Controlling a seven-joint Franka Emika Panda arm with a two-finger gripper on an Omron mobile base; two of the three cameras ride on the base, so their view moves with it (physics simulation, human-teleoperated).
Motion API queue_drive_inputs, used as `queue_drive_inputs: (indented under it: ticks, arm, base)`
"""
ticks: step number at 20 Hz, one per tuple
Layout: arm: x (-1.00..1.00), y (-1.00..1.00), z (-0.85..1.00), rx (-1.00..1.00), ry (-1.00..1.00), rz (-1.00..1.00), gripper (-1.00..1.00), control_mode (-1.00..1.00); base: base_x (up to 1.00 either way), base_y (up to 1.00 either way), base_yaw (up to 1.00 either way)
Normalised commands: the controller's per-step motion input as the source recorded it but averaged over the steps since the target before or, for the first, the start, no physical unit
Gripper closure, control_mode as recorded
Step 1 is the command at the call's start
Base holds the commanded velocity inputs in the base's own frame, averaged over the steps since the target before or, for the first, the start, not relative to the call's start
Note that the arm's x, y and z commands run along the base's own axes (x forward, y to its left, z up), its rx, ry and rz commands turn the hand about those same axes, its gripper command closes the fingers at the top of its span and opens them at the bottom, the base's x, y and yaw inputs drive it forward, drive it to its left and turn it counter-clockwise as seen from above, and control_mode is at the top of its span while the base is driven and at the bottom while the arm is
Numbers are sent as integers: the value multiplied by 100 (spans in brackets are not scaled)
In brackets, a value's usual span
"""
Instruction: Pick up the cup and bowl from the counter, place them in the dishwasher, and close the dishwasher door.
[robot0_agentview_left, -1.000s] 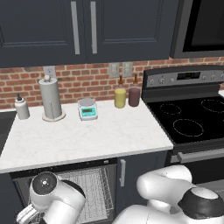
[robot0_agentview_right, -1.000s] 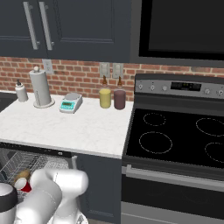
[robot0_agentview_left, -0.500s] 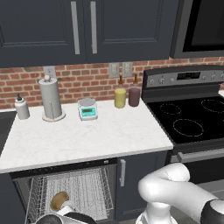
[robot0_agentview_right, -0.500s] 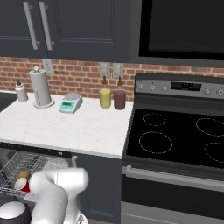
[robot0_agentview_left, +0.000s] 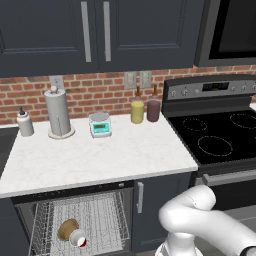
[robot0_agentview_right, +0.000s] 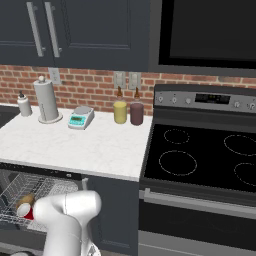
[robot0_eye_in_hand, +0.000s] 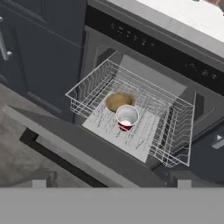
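- Already the cup sits in the wire rack of the dishwasher, mouth toward the hand camera, red wall and pale inside showing; in the left base view it lies at the near left of the rack, white rim toward the front.
- Just beside it, touching or nearly so, the bowl rests on the far side of the cup, tilted in the rack; in the right base view the pair shows at the left edge of the rack.
- Both items being off the counter, I judge the loading steps finished and the closing step in hand.
- Below and in front of the rack, the dishwasher door lies dropped open, a flat dark grey panel, its bar handle along the near edge.
- Gripper: the two finger tips stand far apart at the bottom of the hand view with nothing between them; it holds nothing.
- Next, in my judgement, the hand must get under or against the door's near edge and swing it up toward the dishwasher front; the rack looks pulled out over the door, so it may need pushing in first, or the door could jam against it.
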Motion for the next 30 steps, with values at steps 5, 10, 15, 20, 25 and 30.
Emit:
queue_drive_inputs:
  ticks: [5, 10, 15, 20, 25, 30]
  arm:
    - [0, -8, -62, -1, -17, -17, -100, -100]
    - [-1, -1, -46, -4, -2, -10, -100, -100]
    - [-1, 0, -56, -3, -4, -5, -100, -100]
    - [0, 0, -63, 0, -14, -2, -100, -100]
    - [0, 0, -76, 0, -41, 0, -100, -100]
    - [0, 0, -62, -1, -30, 0, -100, -100]
  base:
    - [0, 0, 0]
    - [0, 0, 0]
    - [0, 0, 0]
    - [0, 0, 0]
    - [0, 0, 0]
    - [0, 0, 0]
